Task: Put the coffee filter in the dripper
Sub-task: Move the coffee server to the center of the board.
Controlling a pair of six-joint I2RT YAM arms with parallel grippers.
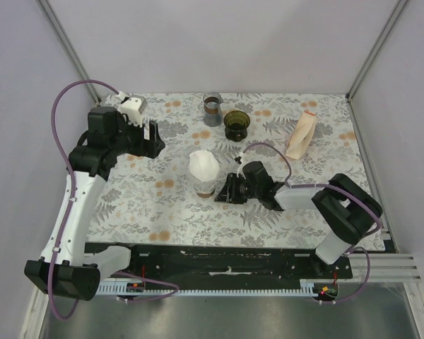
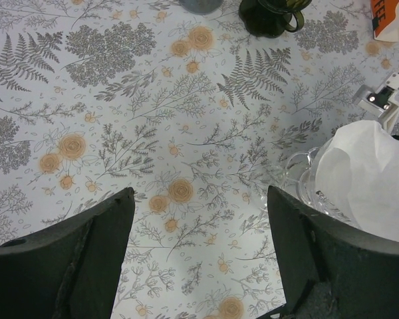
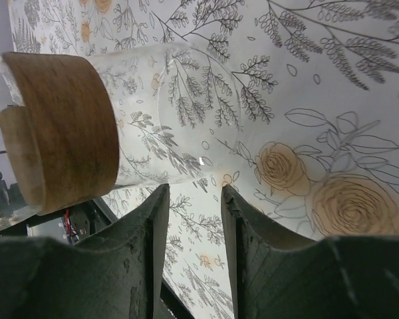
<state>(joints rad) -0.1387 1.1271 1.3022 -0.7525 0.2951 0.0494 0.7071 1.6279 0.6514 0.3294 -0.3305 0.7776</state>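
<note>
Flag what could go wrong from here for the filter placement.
The right end effector sits low beside the glass carafe, under the coffee filter perched on its mouth; closing in there may shove or tip the carafe. The filter seems only loosely seated, so a nudge could drop it. The dripper stands close to a glass jar, which a carrying arm might bump.

white coffee filter [image 1: 203, 164], olive-green dripper [image 1: 237, 125]

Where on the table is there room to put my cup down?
The biggest bare patch is the near-left tablecloth, between the left arm and the glass carafe. A smaller one lies between the dripper and the peach packet. The middle is crowded: the right gripper sits right beside the carafe, which wears the coffee filter.
</note>
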